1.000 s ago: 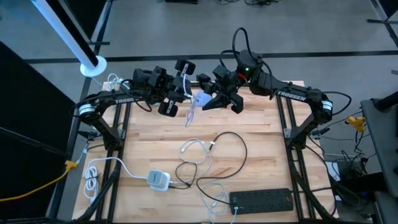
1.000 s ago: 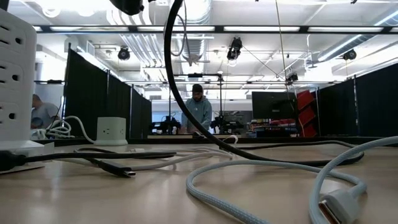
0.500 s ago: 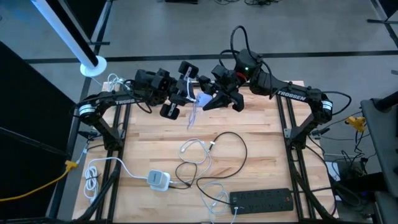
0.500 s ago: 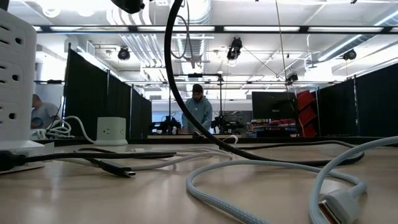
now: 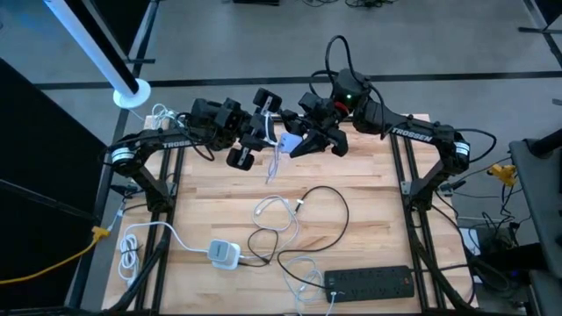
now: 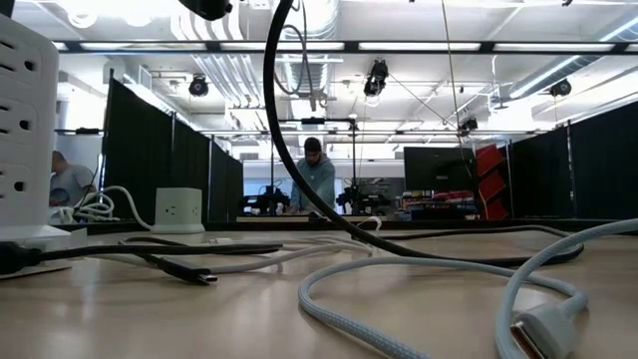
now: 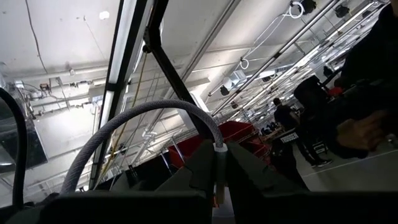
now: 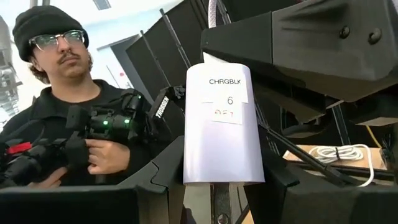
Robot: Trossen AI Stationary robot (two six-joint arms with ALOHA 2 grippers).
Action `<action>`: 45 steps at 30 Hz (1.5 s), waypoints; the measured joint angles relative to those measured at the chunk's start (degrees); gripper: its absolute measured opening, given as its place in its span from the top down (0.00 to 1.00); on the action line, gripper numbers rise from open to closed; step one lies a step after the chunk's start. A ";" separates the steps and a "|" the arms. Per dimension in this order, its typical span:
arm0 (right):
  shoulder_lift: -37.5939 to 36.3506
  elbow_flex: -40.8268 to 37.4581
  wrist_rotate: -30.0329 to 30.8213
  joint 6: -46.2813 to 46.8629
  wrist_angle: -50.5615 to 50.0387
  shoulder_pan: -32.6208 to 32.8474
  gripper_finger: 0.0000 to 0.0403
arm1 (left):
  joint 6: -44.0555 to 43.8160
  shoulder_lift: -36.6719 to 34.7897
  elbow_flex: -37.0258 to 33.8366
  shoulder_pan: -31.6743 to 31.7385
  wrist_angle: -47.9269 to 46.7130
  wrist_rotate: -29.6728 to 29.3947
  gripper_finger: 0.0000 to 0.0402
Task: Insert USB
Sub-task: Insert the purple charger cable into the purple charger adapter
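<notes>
Left gripper clamps the grey braided USB cable; right gripper clamps the white labelled charger block. They meet above the wooden table's far edge.

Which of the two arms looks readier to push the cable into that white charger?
Probably the left. Its gripper pinches the grey cable's plug, while the right gripper only steadies the white charger. Both are raised over the table's far edge, almost meeting.

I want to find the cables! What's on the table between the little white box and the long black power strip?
In the high view, between the white adapter box and the black power strip lie looped cables: a thin black cable and a white cable on the wooden table.
</notes>
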 joint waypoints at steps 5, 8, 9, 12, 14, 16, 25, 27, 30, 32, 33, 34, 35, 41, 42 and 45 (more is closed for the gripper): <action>-1.75 -0.02 5.14 -0.65 -0.17 -0.50 0.71 | -4.81 -0.49 0.00 1.29 0.68 -0.42 0.96; -2.46 -0.02 10.11 -4.05 -2.06 -0.70 0.71 | -8.92 -0.70 0.00 1.84 2.95 -3.47 0.96; -2.63 -0.02 11.96 -5.70 -3.10 -0.70 0.71 | -10.77 -0.79 0.00 2.02 3.58 -5.00 0.96; -2.94 -0.02 18.97 -12.95 -6.62 -0.59 0.71 | -16.73 -0.99 0.01 2.43 5.34 -10.88 0.96; -3.04 -0.02 24.18 -18.48 -7.75 -0.33 0.71 | -21.20 -1.07 0.02 2.79 5.75 -15.42 0.96; -3.04 -0.02 28.51 -22.65 -7.78 -0.28 0.71 | -24.74 -1.07 0.02 3.31 5.95 -18.57 0.96; -3.04 -0.02 33.03 -32.26 -4.29 -0.18 0.71 | -22.88 -0.52 -0.37 5.74 6.38 -21.32 0.96; -3.04 -0.02 33.03 -32.75 -3.32 -0.18 0.71 | -21.44 -0.04 -0.53 5.98 5.90 -21.52 0.96; -3.04 -0.02 33.03 -32.71 -2.92 -0.18 0.71 | -19.29 1.00 -0.61 6.16 5.60 -21.61 0.96; -3.04 -0.07 33.07 -32.71 -3.15 -0.19 0.71 | -19.20 1.48 -0.61 6.31 5.95 -21.83 0.96; -3.04 -0.07 33.34 -32.67 -3.07 -0.20 0.71 | -19.07 1.71 -0.61 6.35 6.02 -21.96 0.96; -3.04 -0.07 33.91 -32.35 -3.00 -0.22 0.71 | -19.03 1.93 -0.61 6.37 6.38 -22.17 0.96; -3.04 -0.07 34.69 -32.18 -3.07 -0.22 0.71 | -19.07 2.05 -0.61 6.44 6.74 -22.39 0.96; -3.15 -0.09 38.90 -33.86 -1.56 -0.18 0.71 | -18.36 2.03 -0.61 6.87 7.04 -22.44 0.96; -3.24 -0.09 39.54 -34.39 -1.00 -0.18 0.71 | -18.38 2.01 -0.59 7.05 7.06 -22.44 0.96; -3.74 -0.11 42.26 -35.72 -1.35 -0.18 0.71 | -18.40 1.97 -0.62 7.45 7.02 -22.45 0.96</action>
